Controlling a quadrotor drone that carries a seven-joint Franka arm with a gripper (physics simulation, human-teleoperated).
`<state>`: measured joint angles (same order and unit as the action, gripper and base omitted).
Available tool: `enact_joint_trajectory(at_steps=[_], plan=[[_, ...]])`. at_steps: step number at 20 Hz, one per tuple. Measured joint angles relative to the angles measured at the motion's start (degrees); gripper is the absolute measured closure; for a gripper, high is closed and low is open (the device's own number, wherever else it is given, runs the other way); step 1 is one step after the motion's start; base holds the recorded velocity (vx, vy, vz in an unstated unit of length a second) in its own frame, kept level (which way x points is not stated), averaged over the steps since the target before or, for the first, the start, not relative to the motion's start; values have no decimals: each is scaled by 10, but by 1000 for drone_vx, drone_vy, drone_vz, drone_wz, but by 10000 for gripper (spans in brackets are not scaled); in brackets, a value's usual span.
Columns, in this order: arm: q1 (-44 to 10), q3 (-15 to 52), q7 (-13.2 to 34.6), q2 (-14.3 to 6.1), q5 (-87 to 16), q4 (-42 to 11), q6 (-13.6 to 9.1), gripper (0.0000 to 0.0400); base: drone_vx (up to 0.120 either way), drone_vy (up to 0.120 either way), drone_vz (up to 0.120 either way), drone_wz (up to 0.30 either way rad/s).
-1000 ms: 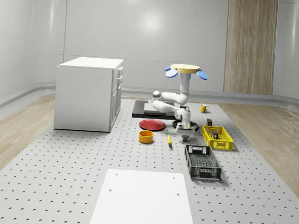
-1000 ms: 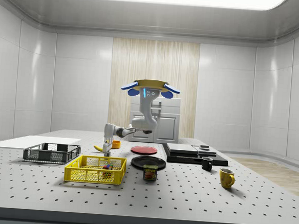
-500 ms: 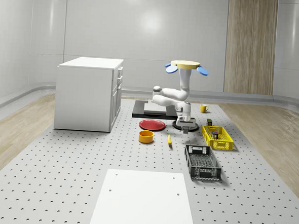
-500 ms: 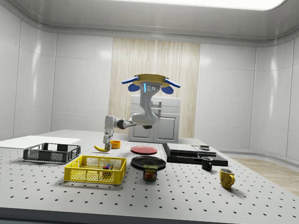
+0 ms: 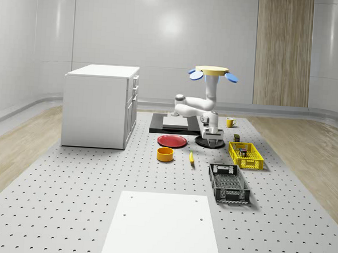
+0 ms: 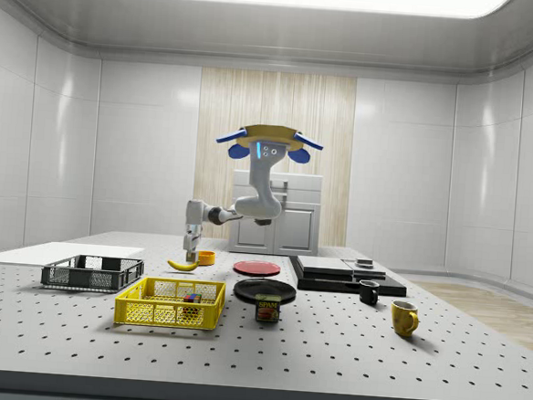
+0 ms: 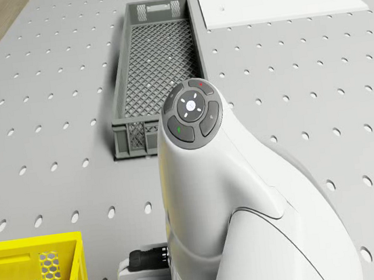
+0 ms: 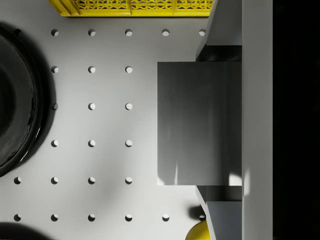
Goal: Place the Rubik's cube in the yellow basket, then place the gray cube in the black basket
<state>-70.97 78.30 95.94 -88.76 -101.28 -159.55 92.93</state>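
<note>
In the wrist view the gray cube sits between my fingers, and my gripper is shut on it above the perforated table. The drone hovers over the table behind the baskets, its arm bent down so the gripper hangs between the black plate and the yellow basket. In the side view the gripper is above the banana, clear of the table. The Rubik's cube lies inside the yellow basket. Nearer the front stands the black basket, with nothing in it.
A black plate lies close beside the gripper. A red plate, an orange bowl and a banana lie toward the whole-scene view's left. A white cabinet stands farther left. A can and mugs stand near the yellow basket.
The gripper has risen from the table with the gray cube in it. The drone has climbed a little and shifted slightly toward the whole-scene view's right.
</note>
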Motion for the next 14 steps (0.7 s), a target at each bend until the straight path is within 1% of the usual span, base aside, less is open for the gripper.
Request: enact_joint_trajectory(at_steps=[1, 8, 14], plan=[[0, 0, 0, -1, 0, 0, 0, 150, 40, 120, 0, 0], [-1, 1, 1, -4, 2, 0, 3, 150, 120, 120, 0, 0], [-1, 1, 1, -7, 4, 0, 6, 150, 120, 0, 0, 0]])
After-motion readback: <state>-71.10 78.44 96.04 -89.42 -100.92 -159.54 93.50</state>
